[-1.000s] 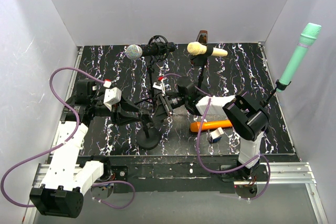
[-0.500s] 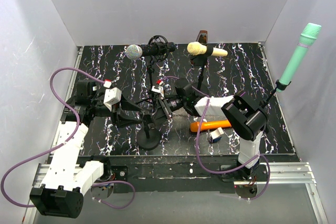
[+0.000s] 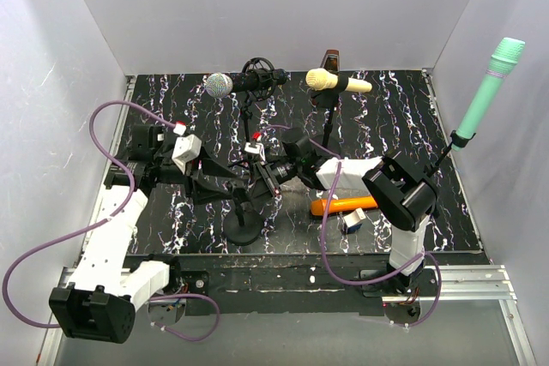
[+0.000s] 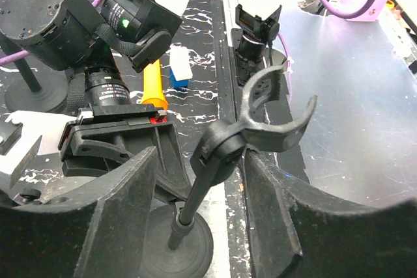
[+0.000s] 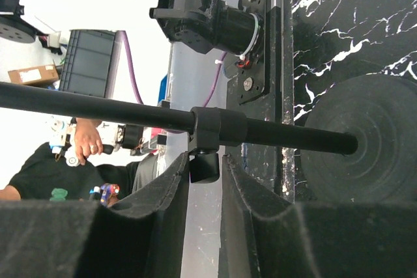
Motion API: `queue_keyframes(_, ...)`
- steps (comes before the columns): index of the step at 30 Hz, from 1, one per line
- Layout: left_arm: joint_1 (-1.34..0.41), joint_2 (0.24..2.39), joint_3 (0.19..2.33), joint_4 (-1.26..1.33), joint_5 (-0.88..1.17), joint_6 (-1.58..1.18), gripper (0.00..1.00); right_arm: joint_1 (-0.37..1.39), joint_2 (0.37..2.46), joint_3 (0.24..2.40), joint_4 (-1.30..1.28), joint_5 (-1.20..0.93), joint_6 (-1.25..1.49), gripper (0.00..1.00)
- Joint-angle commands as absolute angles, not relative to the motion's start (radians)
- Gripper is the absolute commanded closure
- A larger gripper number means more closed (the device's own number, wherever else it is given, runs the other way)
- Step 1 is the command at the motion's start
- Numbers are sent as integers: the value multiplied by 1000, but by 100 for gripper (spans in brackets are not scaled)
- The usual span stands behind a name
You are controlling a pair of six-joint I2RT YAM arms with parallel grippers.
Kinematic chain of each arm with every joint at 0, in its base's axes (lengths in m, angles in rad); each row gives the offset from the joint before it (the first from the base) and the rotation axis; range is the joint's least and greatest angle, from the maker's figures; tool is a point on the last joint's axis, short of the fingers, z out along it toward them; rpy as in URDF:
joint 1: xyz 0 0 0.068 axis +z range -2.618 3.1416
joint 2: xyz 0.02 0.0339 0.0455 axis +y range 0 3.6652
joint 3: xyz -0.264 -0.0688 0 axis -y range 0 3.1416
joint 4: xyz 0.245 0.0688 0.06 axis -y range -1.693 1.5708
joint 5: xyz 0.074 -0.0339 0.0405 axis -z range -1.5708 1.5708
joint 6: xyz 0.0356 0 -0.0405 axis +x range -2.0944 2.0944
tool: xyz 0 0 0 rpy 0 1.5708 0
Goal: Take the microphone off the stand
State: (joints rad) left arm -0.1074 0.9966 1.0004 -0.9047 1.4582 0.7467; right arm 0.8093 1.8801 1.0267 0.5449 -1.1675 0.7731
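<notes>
Orange microphone (image 3: 343, 205) lies flat on the desk near the front edge, beside the right arm and in neither gripper. The left gripper (image 4: 202, 167) is spread, its fingers either side of the stand's clip (image 4: 270, 112) without touching it. The right gripper (image 5: 204, 174) closely flanks a clamp on the stand (image 5: 98, 110); whether it presses, I cannot tell. A blue-and-white block (image 3: 352, 221) lies just beside the microphone.

Overhead view: bright, diffuse, sharp; white walls (image 3: 257, 6) evenly lit. Left wrist view: near fingers (image 4: 111, 226) blurred, top edge blown out. Right wrist view: pads (image 5: 98, 239) soft, background overexposed.
</notes>
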Motion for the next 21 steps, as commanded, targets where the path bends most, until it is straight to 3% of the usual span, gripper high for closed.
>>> queue_keyframes(1,-127,1012,1042,-899,1523,742,50,833,1881,1054,488,-1173,709,69)
queue_keyframes(8,-137,1009,1020,-891,1582,715,100,833,1838,1060,370,-1114,545,86)
queue_keyframes(12,-135,968,974,-874,1526,718,100,842,1729,1046,201,-962,266,99)
queue_keyframes(17,-120,920,930,-871,1445,748,100,903,1539,930,184,-639,-79,99)
queue_keyframes(21,-95,900,913,-856,1431,758,100,992,1413,764,407,-355,-374,99)
